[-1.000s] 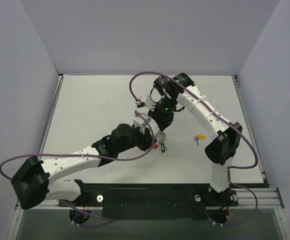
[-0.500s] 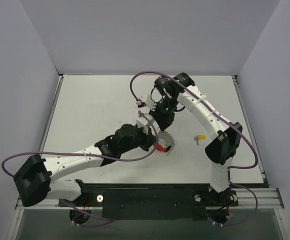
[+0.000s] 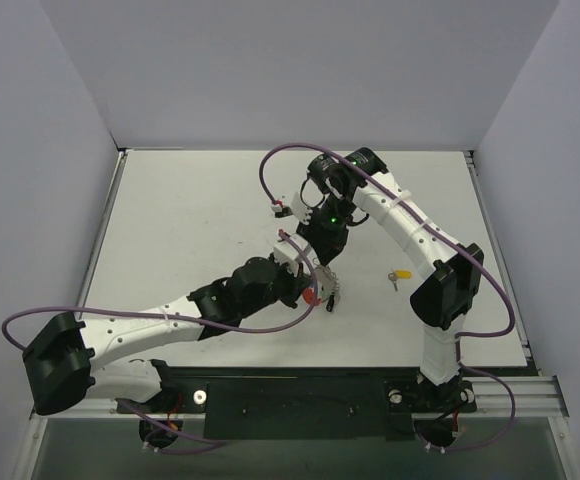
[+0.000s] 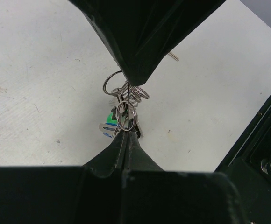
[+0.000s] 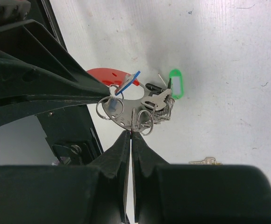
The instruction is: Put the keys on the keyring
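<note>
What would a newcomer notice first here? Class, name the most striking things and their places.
The left tool and right tool meet at mid-table, both pinched shut on one key bunch with a green cap. A yellow-capped key lies alone on the table beside the right arm.

The keys (image 3: 329, 292) no longer fan out and now hang bunched against the keyring (image 3: 312, 297). The left gripper (image 3: 315, 290) has slid slightly nearer the table's front edge
</note>
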Motion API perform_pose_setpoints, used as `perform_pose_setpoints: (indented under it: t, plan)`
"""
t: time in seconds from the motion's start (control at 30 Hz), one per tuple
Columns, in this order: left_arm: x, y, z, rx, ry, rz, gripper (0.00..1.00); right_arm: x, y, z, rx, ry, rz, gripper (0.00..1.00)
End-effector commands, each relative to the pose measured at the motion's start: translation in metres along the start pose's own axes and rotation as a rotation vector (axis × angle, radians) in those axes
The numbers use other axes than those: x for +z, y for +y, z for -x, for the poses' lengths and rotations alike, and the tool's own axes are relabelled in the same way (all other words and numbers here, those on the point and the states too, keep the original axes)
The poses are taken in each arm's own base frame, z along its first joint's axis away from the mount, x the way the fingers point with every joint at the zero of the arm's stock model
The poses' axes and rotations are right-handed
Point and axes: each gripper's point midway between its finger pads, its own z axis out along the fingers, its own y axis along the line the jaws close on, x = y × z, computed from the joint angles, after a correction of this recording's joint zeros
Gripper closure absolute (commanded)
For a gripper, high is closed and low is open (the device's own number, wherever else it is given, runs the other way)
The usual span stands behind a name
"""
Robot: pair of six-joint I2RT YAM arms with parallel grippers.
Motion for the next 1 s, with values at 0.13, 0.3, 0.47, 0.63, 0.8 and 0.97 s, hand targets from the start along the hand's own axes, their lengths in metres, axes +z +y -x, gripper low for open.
perform_pose_setpoints:
  t: [0.13,0.3,0.47,0.63,0.8,0.97]
  plan:
    - [-0.015,-0.001,0.054,-0.098,-0.195,0.022,1.0,0.0,0.018,-0.018,0.097,0.047,0.063,1.0]
    - [-0.012,-0.001,0.051,-0.14,-0.186,0.031,1.0,-0.002,0.018,-0.012,0.109,0.016,0.058,1.0]
    - [-0.01,0.003,0.045,-0.131,-0.165,0.053,1.0,-0.007,0.015,-0.013,0.126,-0.007,0.058,1.0]
    - [-0.009,0.001,0.044,-0.114,-0.156,0.039,1.0,-0.013,0.01,-0.011,0.14,-0.04,0.042,1.0]
    - [-0.008,-0.002,0.041,-0.104,-0.149,0.023,1.0,-0.012,0.009,-0.013,0.147,-0.042,0.047,1.0]
    - [-0.011,0.0,0.037,-0.086,-0.149,0.014,1.0,-0.019,0.015,-0.01,0.15,-0.113,0.131,0.98]
